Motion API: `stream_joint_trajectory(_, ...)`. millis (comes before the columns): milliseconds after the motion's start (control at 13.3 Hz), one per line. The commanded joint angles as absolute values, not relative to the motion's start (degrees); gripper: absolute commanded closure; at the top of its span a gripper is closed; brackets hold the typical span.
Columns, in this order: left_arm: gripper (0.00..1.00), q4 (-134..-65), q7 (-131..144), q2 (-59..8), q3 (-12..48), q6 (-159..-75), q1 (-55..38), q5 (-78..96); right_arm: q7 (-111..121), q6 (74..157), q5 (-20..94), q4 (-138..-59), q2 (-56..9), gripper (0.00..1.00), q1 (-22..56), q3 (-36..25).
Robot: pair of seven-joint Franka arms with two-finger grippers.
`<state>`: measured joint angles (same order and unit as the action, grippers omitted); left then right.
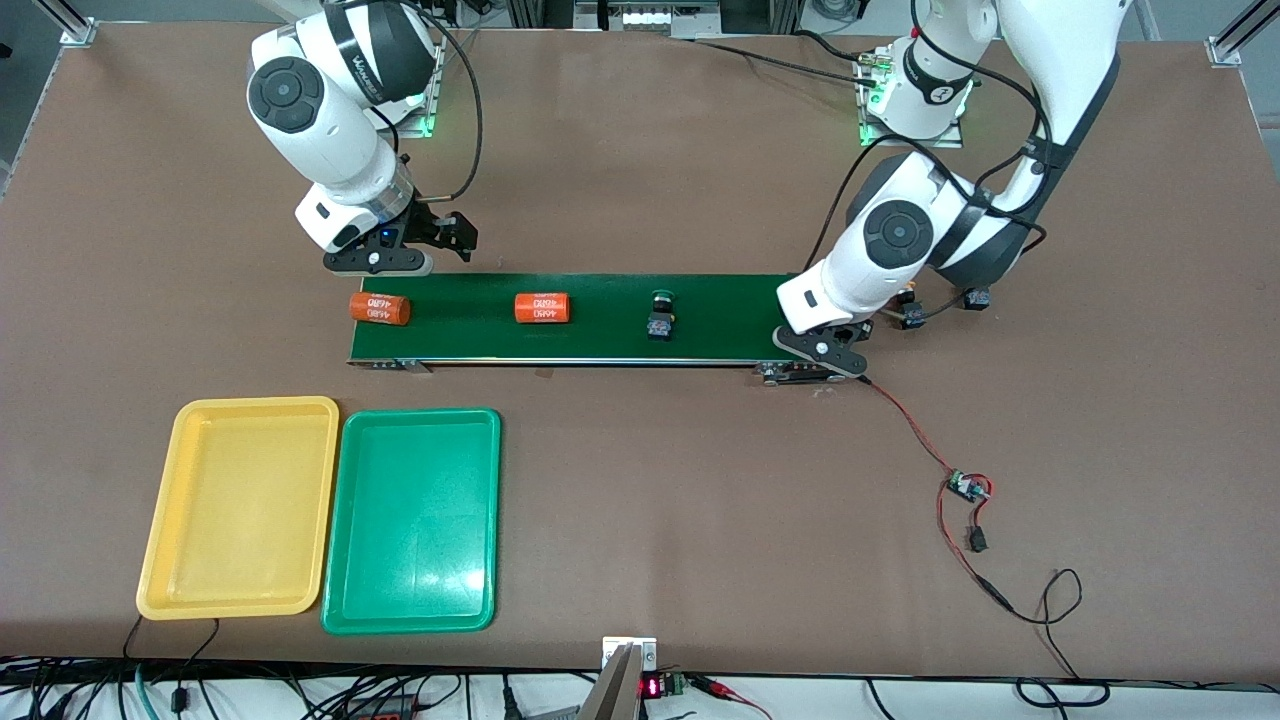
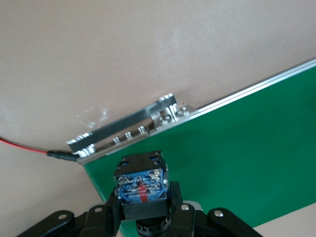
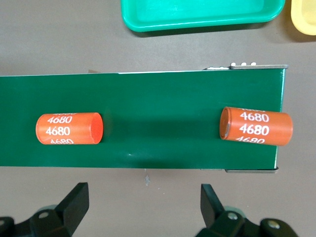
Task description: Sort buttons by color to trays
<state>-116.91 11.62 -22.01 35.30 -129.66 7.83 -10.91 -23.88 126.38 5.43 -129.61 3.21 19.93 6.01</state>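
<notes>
My left gripper (image 2: 143, 205) is shut on a button (image 2: 140, 183) with a dark blocky base and a blue label; its cap is hidden. It hangs over the left arm's end of the belt (image 1: 825, 348). A second button (image 1: 660, 314), green-capped, stands on the dark-green belt (image 1: 600, 330). My right gripper (image 3: 143, 193) is open and holds nothing, over bare table beside the belt's right-arm end (image 1: 385, 262). Nearer the front camera lie the yellow tray (image 1: 240, 505) and, beside it, the green tray (image 1: 412, 520), both with nothing in them.
Two orange cylinders (image 1: 380, 309) (image 1: 542, 307) printed 4680 lie on the belt toward the right arm's end. Two small dark parts (image 1: 912, 318) (image 1: 977, 297) sit on the table by the left arm. A red-black wire with a small board (image 1: 965, 487) trails from the belt.
</notes>
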Motion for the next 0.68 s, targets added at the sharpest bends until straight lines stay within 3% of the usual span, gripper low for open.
stream_joint_trajectory(0, 0.91, -117.77, 11.07, -23.38, 34.89, -129.38, 6.78, -8.88, -24.87, 125.60, 4.83, -128.76, 2.72, 0.00, 20.39, 5.89)
stream_joint_trajectory(225, 0.89, -117.77, 11.16, -23.82, 34.89, -129.46, 6.59, -8.88, -24.87, 125.51, 4.83, -128.76, 2.81, 0.00, 20.39, 5.89)
stream_joint_trajectory(300, 0.76, -117.69, 11.08, -23.99, 34.89, -129.55, 6.33, -8.79, -24.87, 125.51, 4.83, -128.76, 2.73, 0.00, 20.39, 5.89)
stream_joint_trajectory(376, 0.56, -117.69, 11.07, -23.99, 34.98, -129.55, 6.24, -8.79, -24.87, 125.42, 4.83, -128.76, 2.81, 0.00, 20.30, 5.89)
stream_joint_trajectory(451, 0.11, -117.51, 10.81, -23.56, 34.98, -129.55, 6.07, -8.88, -24.96, 125.42, 4.83, -128.76, 2.73, 0.00, 20.39, 5.89)
stream_joint_trajectory(526, 0.00, -117.16, 10.55, -22.68, 35.07, -129.29, 6.06, -8.79, -26.01, 125.42, 4.83, -128.76, 2.72, 0.00, 20.48, 5.89)
stream_joint_trajectory(601, 0.00, -116.81, 10.55, -21.89, 35.07, -129.29, 6.06, -8.53, -27.67, 125.59, 4.83, -128.76, 2.72, 0.00, 20.57, 5.98)
